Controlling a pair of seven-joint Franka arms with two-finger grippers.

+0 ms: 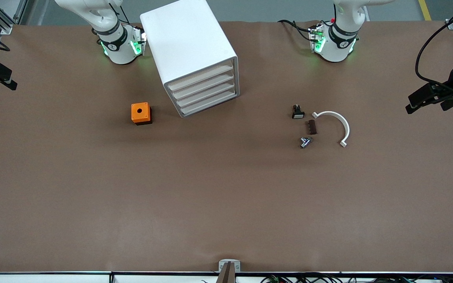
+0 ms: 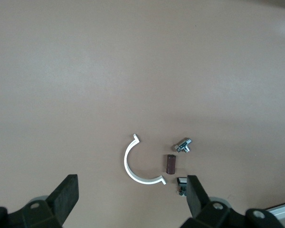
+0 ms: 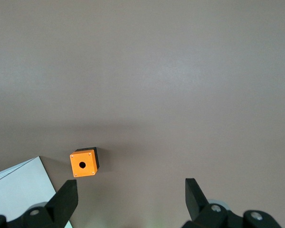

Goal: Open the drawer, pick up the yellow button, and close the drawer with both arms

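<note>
**Both arms hang high, fingers spread wide, every drawer shut**

The right gripper (image 3: 130, 190) hangs over the right arm's end of the brown table (image 1: 226, 204), jaws wide and empty. The orange cube box with a hole (image 1: 141, 113) sits at eight o'clock from the white rounded cabinet (image 1: 187, 43). The topmost beige-fronted drawer (image 1: 201, 77) sits flush, facing five o'clock, its long axis running eight to two. No button shows in the orange box's hole. At the cabinet's four o'clock lie a small black-and-white part (image 1: 297, 112), a brown block (image 1: 312, 127), a metal fitting (image 1: 305, 142) and a white curved clip (image 1: 334, 125). The left gripper (image 2: 130, 183) hangs over them, also wide and empty.
</note>
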